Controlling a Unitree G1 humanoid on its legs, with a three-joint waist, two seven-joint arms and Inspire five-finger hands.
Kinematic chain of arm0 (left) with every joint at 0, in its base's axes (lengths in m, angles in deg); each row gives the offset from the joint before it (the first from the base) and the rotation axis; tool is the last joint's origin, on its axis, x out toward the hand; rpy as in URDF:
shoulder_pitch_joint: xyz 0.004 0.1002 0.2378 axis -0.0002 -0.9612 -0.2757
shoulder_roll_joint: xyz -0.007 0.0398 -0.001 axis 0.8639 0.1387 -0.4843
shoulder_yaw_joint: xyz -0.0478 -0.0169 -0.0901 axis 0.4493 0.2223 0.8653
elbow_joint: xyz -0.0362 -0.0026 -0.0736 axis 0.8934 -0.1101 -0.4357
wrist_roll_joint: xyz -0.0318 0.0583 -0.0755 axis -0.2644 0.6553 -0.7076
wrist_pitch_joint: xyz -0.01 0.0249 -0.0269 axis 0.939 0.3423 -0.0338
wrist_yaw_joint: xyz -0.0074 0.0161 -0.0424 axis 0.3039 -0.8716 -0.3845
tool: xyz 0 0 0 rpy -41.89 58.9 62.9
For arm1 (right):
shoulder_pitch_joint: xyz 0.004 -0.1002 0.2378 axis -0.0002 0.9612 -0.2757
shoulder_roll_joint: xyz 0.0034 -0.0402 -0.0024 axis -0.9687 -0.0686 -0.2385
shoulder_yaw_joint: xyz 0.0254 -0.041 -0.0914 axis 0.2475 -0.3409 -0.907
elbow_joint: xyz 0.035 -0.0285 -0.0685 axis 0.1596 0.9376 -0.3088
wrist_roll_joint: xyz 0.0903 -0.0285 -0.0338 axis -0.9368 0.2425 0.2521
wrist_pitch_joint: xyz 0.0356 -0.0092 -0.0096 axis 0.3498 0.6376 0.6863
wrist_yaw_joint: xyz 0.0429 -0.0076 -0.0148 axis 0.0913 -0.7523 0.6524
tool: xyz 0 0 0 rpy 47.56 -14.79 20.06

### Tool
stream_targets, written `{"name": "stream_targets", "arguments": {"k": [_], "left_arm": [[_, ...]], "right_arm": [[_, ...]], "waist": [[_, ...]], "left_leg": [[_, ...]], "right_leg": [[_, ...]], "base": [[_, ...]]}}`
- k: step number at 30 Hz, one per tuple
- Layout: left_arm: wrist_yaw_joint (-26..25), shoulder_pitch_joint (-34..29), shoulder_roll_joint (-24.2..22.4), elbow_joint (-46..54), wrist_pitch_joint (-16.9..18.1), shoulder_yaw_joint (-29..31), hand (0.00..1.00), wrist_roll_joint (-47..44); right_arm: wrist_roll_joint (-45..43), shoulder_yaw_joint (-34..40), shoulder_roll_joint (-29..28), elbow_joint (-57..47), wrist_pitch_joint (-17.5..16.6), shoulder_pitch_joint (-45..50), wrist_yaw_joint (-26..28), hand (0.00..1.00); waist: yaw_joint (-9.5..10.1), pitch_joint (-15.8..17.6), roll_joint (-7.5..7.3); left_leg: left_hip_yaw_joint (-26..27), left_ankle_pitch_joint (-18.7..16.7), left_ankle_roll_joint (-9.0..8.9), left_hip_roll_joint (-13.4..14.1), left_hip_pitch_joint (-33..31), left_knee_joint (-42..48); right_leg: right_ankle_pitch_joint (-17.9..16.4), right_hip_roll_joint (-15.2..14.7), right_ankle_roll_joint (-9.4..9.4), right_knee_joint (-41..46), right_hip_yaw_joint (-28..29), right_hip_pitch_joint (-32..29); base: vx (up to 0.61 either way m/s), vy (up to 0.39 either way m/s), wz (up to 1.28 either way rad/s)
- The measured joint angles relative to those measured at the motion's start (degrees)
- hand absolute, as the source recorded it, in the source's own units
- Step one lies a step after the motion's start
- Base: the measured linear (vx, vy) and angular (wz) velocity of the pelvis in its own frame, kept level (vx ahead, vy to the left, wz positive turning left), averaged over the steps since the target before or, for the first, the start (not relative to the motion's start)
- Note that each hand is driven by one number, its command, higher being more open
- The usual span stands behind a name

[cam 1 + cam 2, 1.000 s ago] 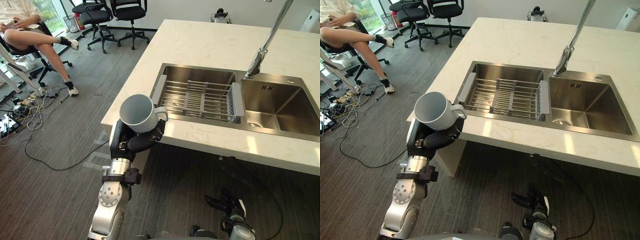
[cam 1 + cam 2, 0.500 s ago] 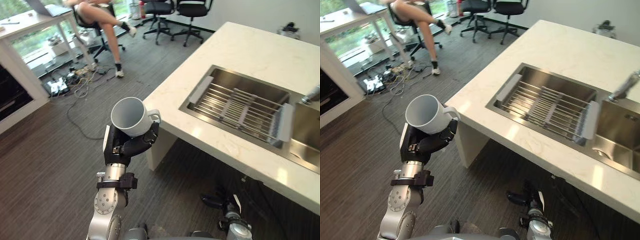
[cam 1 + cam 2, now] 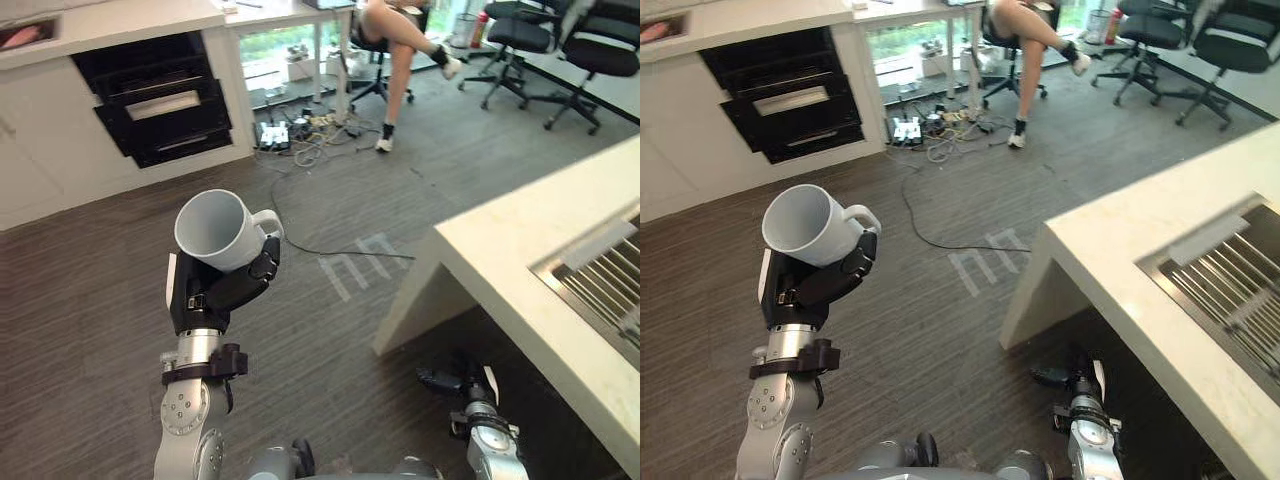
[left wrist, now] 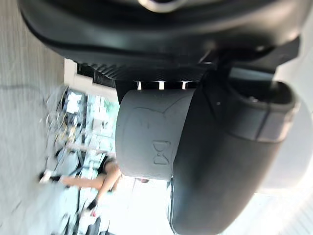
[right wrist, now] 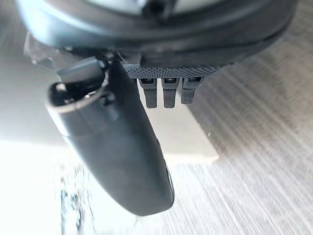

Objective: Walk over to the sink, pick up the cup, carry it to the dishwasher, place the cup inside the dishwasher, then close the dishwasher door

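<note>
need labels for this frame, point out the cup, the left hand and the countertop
cup [image 3: 240, 252], left eye view, on its outer side wall
left hand [image 3: 230, 291], left eye view, on the fingers curled under the cup
countertop [image 3: 510, 245], left eye view, on its bare top

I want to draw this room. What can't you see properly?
- Sink: cut off by the right edge of both eye views.
- Person: cut off above the legs by the top edge.
- Cup base: hidden by the left hand and its curled fingers.
- Black appliance: its inside is too dark to make out.
</note>
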Motion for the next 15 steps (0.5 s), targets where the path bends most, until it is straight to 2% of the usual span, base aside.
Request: {"name": "stream_targets", "arguments": {"k": [1, 2, 4, 5, 6, 7, 8, 9, 10, 12, 15], "left_arm": [[0.0, -0.1, 0.0, 0.0, 0.0, 0.3, 0.30, 0.0], [0.0, -0.1, 0.0, 0.0, 0.0, 0.3, 0.30, 0.0], [0.0, -0.1, -0.1, 0.2, 0.0, -0.7, 0.30, 0.0], [0.0, -0.1, -0.2, 0.4, 0.0, -1.0, 0.30, 0.0], [0.0, -0.1, -0.1, 0.6, 0.0, -1.7, 0.30, 0.0], [0.1, 0.0, -0.1, 1.1, 0.0, -3.0, 0.30, 0.0], [0.3, 0.1, -0.5, 1.0, 0.0, -3.6, 0.30, 0.0], [0.5, -0.1, -1.8, 1.1, -0.1, -4.7, 0.30, -0.1], [1.2, -0.1, -2.4, 1.7, -0.1, -5.8, 0.30, -0.1], [1.7, 0.0, -2.7, 2.2, -0.1, -6.5, 0.30, -0.2], [2.1, 0.0, -2.7, 2.4, -0.1, -6.5, 0.30, -1.2]], "right_arm": [[0.0, 0.0, -0.5, -0.1, 0.2, 0.7, 0.1, 0.90], [0.0, 0.0, -0.8, -0.3, 0.2, 1.2, 0.1, 0.90], [0.0, -0.1, -2.0, -0.8, 0.2, 2.9, 0.2, 0.90], [0.0, -0.2, -2.2, -1.1, 0.2, 3.4, 0.3, 0.90], [-0.1, -0.4, -2.4, -1.9, 0.2, 4.4, 0.3, 0.90], [-0.1, -1.0, -2.7, -3.5, 0.3, 6.3, 0.2, 0.90], [-0.1, -1.2, -2.3, -4.0, 0.3, 6.7, 0.3, 0.90], [-0.1, -1.5, -1.9, -4.8, 0.5, 7.2, 0.2, 0.90], [-0.1, -2.0, -1.8, -6.6, 0.7, 7.7, 0.1, 0.90], [-0.2, -2.9, -1.9, -10.4, 0.7, 8.4, 0.0, 0.90], [-0.2, -2.9, -1.9, -15.0, 0.2, 8.7, -0.3, 0.90]], "waist": [[-0.02, 0.0, -0.02], [-0.14, 0.0, -0.03], [-0.52, -0.2, -0.07], [-0.69, -0.3, -0.30], [-1.05, -0.7, -0.87], [-1.25, -1.6, -2.81], [-1.41, -1.7, -2.53], [-1.15, -2.1, -1.08], [-0.91, -2.1, -0.50], [-0.93, -2.2, -0.38], [0.08, -2.2, -0.34]], "left_leg": [[-2.0, 0.1, -0.15, -0.4, 1.5, -1.1], [-3.0, 0.1, -0.21, -0.7, 2.3, -1.5], [-7.0, -0.5, -1.30, -1.2, 4.2, -1.9], [-8.1, -0.7, -1.65, -1.5, 4.2, -1.8], [-9.5, -1.0, -2.24, -2.3, 4.0, -1.3], [-9.9, -2.5, -3.63, -4.1, 3.3, 0.5], [-10.0, -3.6, -4.03, -3.7, 2.7, 2.2], [-9.5, -5.2, -6.03, -1.6, 0.9, 5.1], [-7.9, -5.9, -6.97, 0.6, 0.4, 6.3], [-4.7, -6.0, -7.12, 2.9, 0.5, 6.7], [-1.2, -6.0, -7.06, 4.4, 1.2, 7.9]], "right_leg": [[-1.7, 3.0, 0.03, -2.4, 2.9, -1.5], [-2.5, 4.5, 0.03, -4.2, 4.8, -2.1], [-3.4, 11.7, 0.47, -12.6, 13.9, -4.2], [-3.4, 12.8, 0.60, -14.9, 15.8, -4.7], [-2.9, 13.5, 0.32, -18.3, 17.6, -4.9], [2.6, 11.8, -0.17, -23.3, 17.2, -4.7], [1.5, 11.7, 0.36, -22.9, 15.8, -4.4], [1.2, 12.3, -0.18, -24.2, 12.8, -3.0], [1.0, 13.0, -0.68, -25.1, 10.4, -1.5], [0.9, 13.5, -1.05, -26.2, 7.6, 0.8], [0.7, 13.7, -1.43, -28.0, 6.4, 3.8]], "base": [[0.23, 0.048, 0.90], [0.24, -0.005, 0.88], [0.23, -0.051, 0.94], [0.21, -0.101, 0.94], [0.21, -0.143, 1.18], [0.22, -0.163, 1.21], [0.22, -0.165, 1.25], [0.19, -0.146, 0.98], [0.18, -0.173, 0.89], [0.13, -0.162, 0.65], [0.06, -0.053, 0.30]]}}
